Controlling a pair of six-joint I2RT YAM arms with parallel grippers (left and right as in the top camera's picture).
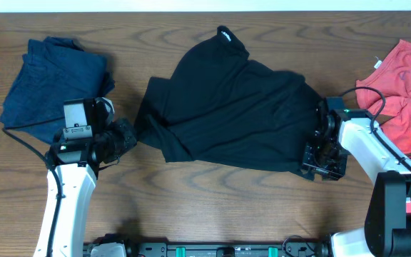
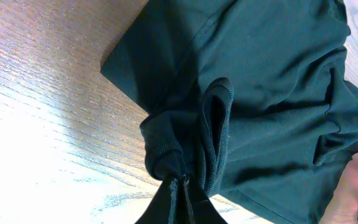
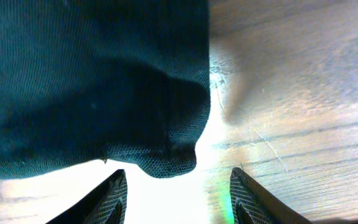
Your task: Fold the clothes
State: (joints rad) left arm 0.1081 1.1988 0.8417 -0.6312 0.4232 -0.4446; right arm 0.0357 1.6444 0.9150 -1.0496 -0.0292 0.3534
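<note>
A large black shirt (image 1: 234, 107) lies spread and rumpled across the middle of the table, its small white label at the far collar. My left gripper (image 1: 130, 135) is shut on a bunched fold at the shirt's left edge (image 2: 185, 155); its fingers (image 2: 182, 186) pinch the cloth. My right gripper (image 1: 318, 153) sits at the shirt's right lower corner, open and empty; the shirt's hem corner (image 3: 166, 155) hangs just ahead of the spread fingers (image 3: 178, 180). A navy-blue garment (image 1: 52, 82) lies at the far left. A coral-red garment (image 1: 409, 78) lies at the far right.
Bare wooden tabletop (image 1: 212, 207) runs along the front between the two arm bases. The right arm's cable (image 1: 369, 96) loops over the coral-red garment. The table's far edge (image 1: 191, 10) meets a white wall.
</note>
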